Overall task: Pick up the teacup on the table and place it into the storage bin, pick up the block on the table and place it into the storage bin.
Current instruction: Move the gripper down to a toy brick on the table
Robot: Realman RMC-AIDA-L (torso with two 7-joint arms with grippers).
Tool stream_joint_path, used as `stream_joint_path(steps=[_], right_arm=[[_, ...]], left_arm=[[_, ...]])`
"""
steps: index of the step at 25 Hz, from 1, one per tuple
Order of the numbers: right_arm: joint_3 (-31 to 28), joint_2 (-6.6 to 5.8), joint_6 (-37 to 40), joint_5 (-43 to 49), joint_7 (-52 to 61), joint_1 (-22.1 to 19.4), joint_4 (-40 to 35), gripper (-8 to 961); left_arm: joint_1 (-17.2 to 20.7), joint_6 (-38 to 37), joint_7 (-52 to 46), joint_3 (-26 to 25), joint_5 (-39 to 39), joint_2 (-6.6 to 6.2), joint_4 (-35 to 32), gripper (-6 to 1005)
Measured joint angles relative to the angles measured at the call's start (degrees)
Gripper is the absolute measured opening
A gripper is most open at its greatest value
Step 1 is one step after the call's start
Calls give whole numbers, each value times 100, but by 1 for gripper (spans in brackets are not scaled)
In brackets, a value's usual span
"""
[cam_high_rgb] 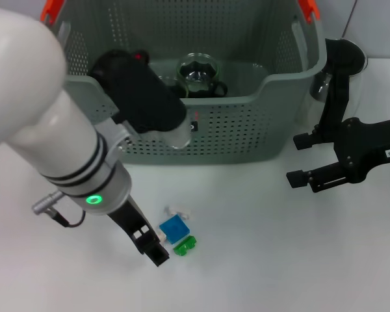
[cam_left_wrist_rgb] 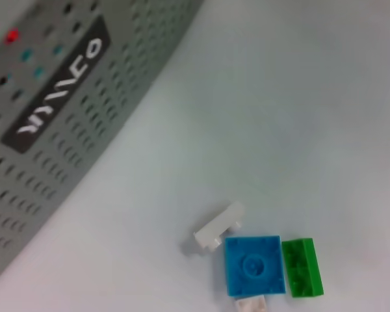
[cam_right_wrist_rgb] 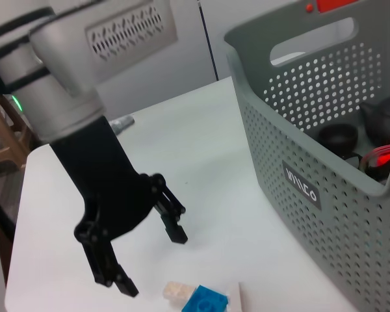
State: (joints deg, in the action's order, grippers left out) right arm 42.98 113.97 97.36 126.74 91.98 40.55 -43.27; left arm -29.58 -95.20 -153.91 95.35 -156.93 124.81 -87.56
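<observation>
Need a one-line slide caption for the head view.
Left gripper open beside the blue block, storage bin behind, right gripper idle.

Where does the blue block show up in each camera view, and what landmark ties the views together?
Head view: the blue block lies low and centre on the table, beside the left pincer.
Left wrist view: near the bottom edge, touching a green block.
Right wrist view: cut by the bottom edge, near the open left pincer.
Shared landmark: the black label on the storage bin.
</observation>
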Motion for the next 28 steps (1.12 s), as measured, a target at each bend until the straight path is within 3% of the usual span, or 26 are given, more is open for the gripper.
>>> stream_joint_path(steps=[13,28], right_arm=[[0,-15,-6,8,10,-28,4,944],[0,-7,-80,0,-10,-36,4,944]], left_arm=[[-192,514,-804,789,-354,0,488,885],[-330,886,-1088,1070,-373,0,912,803]])
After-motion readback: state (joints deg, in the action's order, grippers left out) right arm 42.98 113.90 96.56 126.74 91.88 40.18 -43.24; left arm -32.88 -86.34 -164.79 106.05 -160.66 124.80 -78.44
